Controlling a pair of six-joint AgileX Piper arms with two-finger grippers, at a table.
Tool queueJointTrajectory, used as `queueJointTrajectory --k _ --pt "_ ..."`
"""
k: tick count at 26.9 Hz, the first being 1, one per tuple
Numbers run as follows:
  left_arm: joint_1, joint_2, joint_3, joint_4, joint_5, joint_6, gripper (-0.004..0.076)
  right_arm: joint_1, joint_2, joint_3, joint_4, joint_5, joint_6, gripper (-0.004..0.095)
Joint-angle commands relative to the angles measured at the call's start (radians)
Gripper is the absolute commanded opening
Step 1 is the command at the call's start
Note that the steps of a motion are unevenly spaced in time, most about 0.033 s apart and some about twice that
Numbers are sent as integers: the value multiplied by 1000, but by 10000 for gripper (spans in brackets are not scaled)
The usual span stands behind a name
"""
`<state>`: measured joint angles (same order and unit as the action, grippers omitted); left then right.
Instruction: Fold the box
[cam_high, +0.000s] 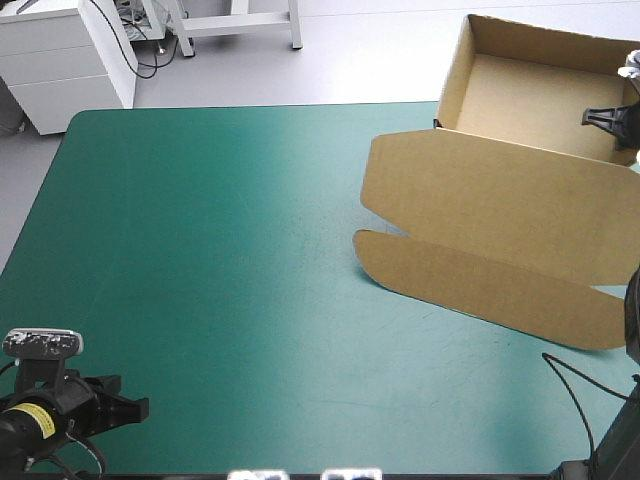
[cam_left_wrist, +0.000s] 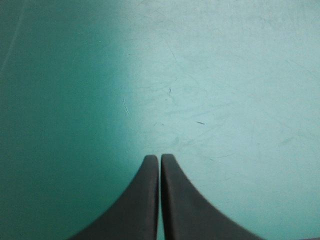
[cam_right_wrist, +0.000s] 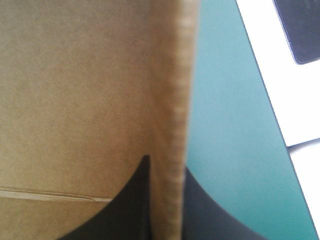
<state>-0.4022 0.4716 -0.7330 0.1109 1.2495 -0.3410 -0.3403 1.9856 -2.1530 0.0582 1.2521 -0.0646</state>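
Note:
The brown box is held up over the table's far right as an open tray with raised walls. Its lid stretches toward the table's middle, ending in a rounded flap. My right gripper is at the tray's right wall. In the right wrist view the wall's edge runs between the black fingers, which are shut on it. My left gripper rests near the table's front left corner, far from the box. Its fingers meet in a point over bare teal-green cover.
White cabinets and a white frame stand on the floor beyond the table's far edge. The table's right edge runs close beside the tray wall, with pale floor past it.

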Motion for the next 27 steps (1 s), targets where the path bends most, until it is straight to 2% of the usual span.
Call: queueJointTrajectory --k 1,10,13,16,17,21,22,24,27 --pt "-5 11 -23 5 38 -10 -7 -60 -6 -27 25 -5 -14 0" --pt "-5 11 -23 6 38 -10 -7 -86 112 -27 25 -5 -19 0" --pt "-5 11 -23 6 38 -10 -7 -86 136 -27 27 -5 -79 28" --pt "-5 11 -23 8 38 -10 -7 -86 146 -27 30 -5 -72 151" --pt "-5 11 -23 8 38 -10 -8 -86 146 -27 30 -5 -69 223" --pt "-5 11 -23 8 38 -10 -7 -86 146 -27 10 -5 -69 579" --pt "-5 11 -23 8 38 -10 -8 -86 144 -27 -4 -5 -62 731" --pt "-5 11 -23 8 38 -10 -7 -86 129 -27 -1 -5 -60 802" --pt "-5 11 -23 8 38 -10 -7 -82 69 -31 17 -5 -57 779"
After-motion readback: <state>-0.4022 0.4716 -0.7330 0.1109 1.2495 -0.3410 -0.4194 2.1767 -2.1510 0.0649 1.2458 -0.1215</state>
